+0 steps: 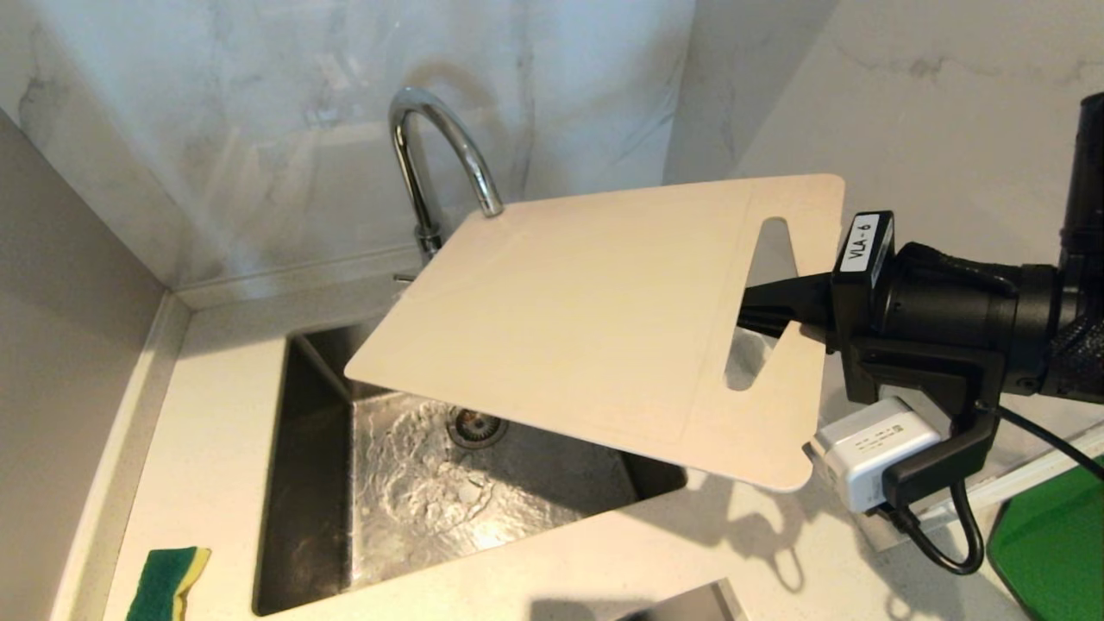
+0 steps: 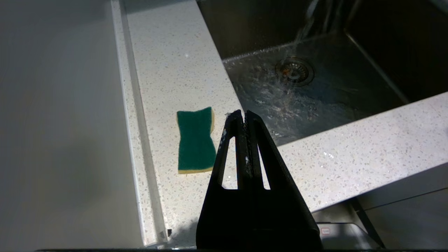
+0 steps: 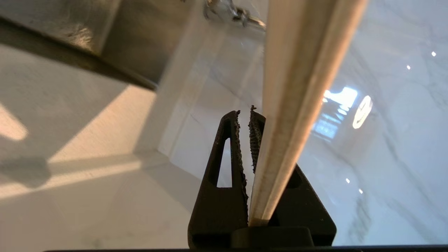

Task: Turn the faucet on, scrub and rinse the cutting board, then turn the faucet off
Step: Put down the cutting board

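The big flat cream-white plastic cutting board [image 1: 595, 328] with the long slot near one end hangs in the air over the dark steel sink [image 1: 302, 483]. It is almost level and tips a bit toward the sink. Its long way runs from the right gripper [image 1: 763, 312] out toward the tall shiny chrome faucet [image 1: 440, 155]. The far corner sits right under the faucet's spout. The right gripper is squeezed tight on the board's slot end, with the board pinched between its black fingers [image 3: 229, 147].

Water is splashing on the sink bottom by the round drain [image 2: 294, 71], so the faucet looks like it is on.

The left gripper [image 2: 244, 117] hangs over the white speckled counter [image 2: 175, 70], pressed closed with nothing in it. The green-and-yellow sponge [image 2: 195, 140] lies just beside it, so the left arm is the nearer one for scrubbing.
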Robot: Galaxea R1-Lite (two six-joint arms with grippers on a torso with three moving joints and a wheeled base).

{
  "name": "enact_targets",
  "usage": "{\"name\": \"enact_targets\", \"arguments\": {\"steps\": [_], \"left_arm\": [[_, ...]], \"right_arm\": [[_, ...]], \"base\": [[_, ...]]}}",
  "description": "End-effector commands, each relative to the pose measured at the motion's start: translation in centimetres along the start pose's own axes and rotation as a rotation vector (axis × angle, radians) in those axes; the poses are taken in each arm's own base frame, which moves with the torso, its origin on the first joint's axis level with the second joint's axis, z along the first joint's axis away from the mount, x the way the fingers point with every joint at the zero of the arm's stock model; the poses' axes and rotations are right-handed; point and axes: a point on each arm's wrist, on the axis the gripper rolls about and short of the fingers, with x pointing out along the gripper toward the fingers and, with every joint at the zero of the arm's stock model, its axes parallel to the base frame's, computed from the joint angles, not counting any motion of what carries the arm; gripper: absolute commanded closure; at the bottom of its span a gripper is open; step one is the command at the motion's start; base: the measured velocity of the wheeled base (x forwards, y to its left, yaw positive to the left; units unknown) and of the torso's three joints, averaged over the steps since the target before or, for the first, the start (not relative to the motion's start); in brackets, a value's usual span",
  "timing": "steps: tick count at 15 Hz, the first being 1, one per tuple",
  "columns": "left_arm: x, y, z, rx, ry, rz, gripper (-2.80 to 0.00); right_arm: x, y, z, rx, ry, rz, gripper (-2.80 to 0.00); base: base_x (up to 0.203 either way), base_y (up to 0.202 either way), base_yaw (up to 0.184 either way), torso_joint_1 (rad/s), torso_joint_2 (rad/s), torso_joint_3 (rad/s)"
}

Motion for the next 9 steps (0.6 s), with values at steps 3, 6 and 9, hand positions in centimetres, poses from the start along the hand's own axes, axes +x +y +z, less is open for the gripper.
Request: {"name": "enact_targets", "arguments": {"steps": [3, 6, 9], "left_arm": [[0.0, 0.0, 0.0, 0.000, 0.000, 0.000, 0.00], [0.0, 0.0, 0.0, 0.000, 0.001, 0.000, 0.00], [0.0, 0.0, 0.0, 0.000, 0.001, 0.000, 0.00]], "right_arm": [[-0.7, 0.1, 0.1, -0.015, 0.016, -0.004, 0.00], [-1.6, 0.9, 1.2, -0.005, 0.004, 0.011, 0.00], [-2.0, 1.4, 1.9, 0.005, -0.006, 0.022, 0.00]], "base": [[0.000, 0.000, 0.000, 0.000, 0.00, 0.000], [0.000, 0.000, 0.000, 0.000, 0.00, 0.000], [0.000, 0.000, 0.000, 0.000, 0.00, 0.000]]}}
